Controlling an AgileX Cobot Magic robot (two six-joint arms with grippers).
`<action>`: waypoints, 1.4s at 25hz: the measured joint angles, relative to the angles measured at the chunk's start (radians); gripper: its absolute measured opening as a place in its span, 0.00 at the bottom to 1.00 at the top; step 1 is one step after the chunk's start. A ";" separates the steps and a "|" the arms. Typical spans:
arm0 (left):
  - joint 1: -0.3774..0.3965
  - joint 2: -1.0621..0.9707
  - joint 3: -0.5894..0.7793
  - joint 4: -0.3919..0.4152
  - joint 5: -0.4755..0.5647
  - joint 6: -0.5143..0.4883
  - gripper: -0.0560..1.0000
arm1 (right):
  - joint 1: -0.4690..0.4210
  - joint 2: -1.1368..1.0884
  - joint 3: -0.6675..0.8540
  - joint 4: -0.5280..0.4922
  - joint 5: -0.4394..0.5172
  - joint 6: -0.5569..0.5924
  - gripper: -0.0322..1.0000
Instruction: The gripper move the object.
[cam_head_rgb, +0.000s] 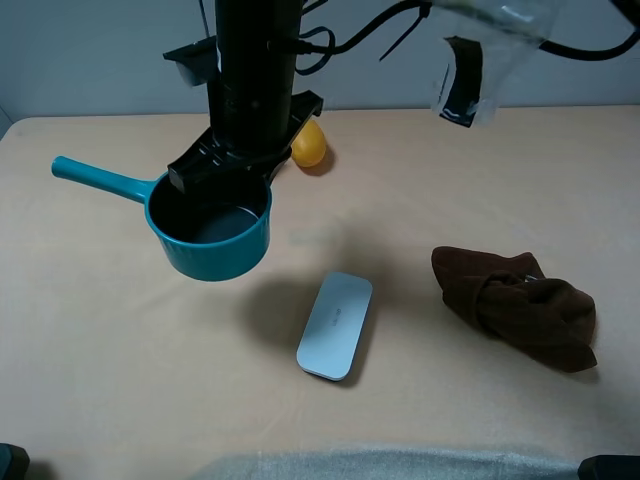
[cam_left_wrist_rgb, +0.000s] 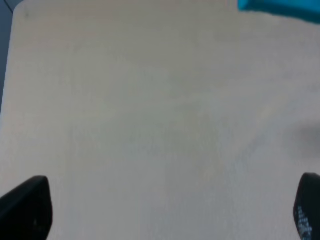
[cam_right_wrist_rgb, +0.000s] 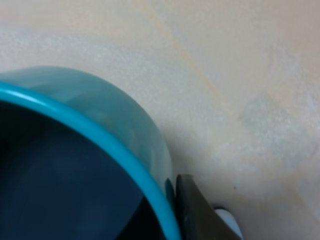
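One teal saucepan (cam_head_rgb: 214, 252) hangs left of the middle of the counter (cam_head_rgb: 100, 350), raised off it, with a soft shadow lying on the surface to its near right. Its dark inside faces up and its straight handle (cam_head_rgb: 100, 181) points left and a little far. The right claw (cam_head_rgb: 222, 168), at the end of a black arm that comes down from the far side and reaches across the middle, is clamped on the pan's far rim. The right wrist view shows that hold close up: one black finger (cam_right_wrist_rgb: 192, 210) lies flat against the outer teal wall just below the rim, while the other finger shows dark inside the rim.

The left claw (cam_left_wrist_rgb: 170, 207) stands with its two black fingers wide apart and nothing but bare counter between them. A strip of teal shows at the edge of the left wrist view, well apart from those fingers.

Just beyond the pan, on the far right of the arm, a yellow round object (cam_head_rgb: 308, 146) rests on the counter. A flat white case (cam_head_rgb: 335, 326) lies near and to the right of the pan, apart from it and set at a slant. Farther right, a crumpled brown cloth (cam_head_rgb: 515, 305) sits well apart from both.
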 joint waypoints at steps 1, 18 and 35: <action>0.000 0.000 0.000 0.000 0.000 0.000 0.96 | 0.000 0.007 0.003 0.000 -0.010 -0.003 0.01; 0.000 0.000 0.000 0.000 0.000 0.000 0.96 | 0.000 0.019 0.239 -0.013 -0.286 -0.021 0.01; 0.000 0.000 0.000 0.000 0.000 0.000 0.96 | -0.015 0.019 0.346 -0.035 -0.422 -0.048 0.01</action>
